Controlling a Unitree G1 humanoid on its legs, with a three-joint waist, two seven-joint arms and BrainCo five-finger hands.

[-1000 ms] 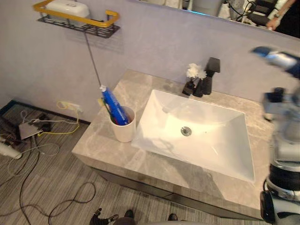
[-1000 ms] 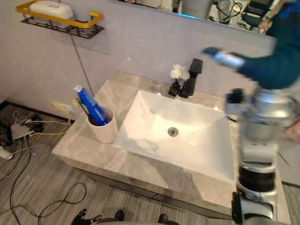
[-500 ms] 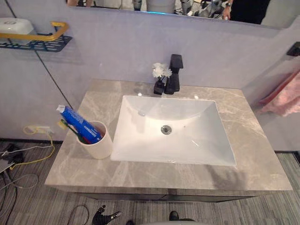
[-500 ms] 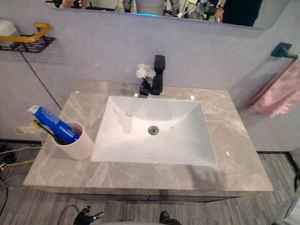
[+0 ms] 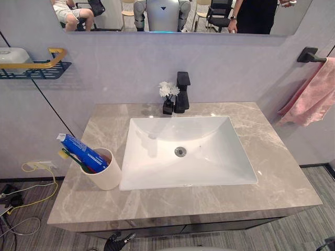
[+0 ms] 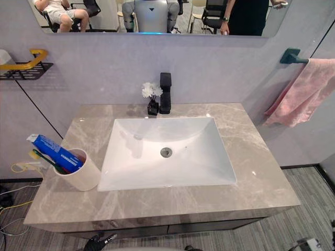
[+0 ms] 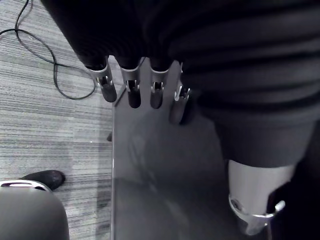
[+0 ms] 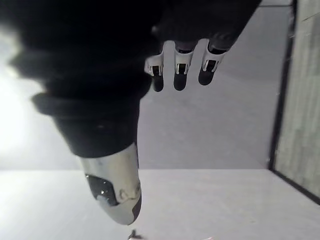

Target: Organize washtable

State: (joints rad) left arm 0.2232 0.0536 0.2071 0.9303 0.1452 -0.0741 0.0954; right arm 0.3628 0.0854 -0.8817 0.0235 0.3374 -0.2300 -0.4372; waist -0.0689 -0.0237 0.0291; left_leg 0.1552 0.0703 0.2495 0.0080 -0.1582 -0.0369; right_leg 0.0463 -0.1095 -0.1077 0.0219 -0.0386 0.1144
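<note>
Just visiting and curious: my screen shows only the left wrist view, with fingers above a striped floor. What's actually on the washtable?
Observer: A white cup stands left of the sink. It holds a blue toothpaste tube and a toothbrush.
Operator: Anything by the tap?
Observer: A small dark vase of white flowers stands right beside the black faucet.
Operator: And the other hand?
Observer: The right hand hangs with straight fingers, holding nothing.
</note>
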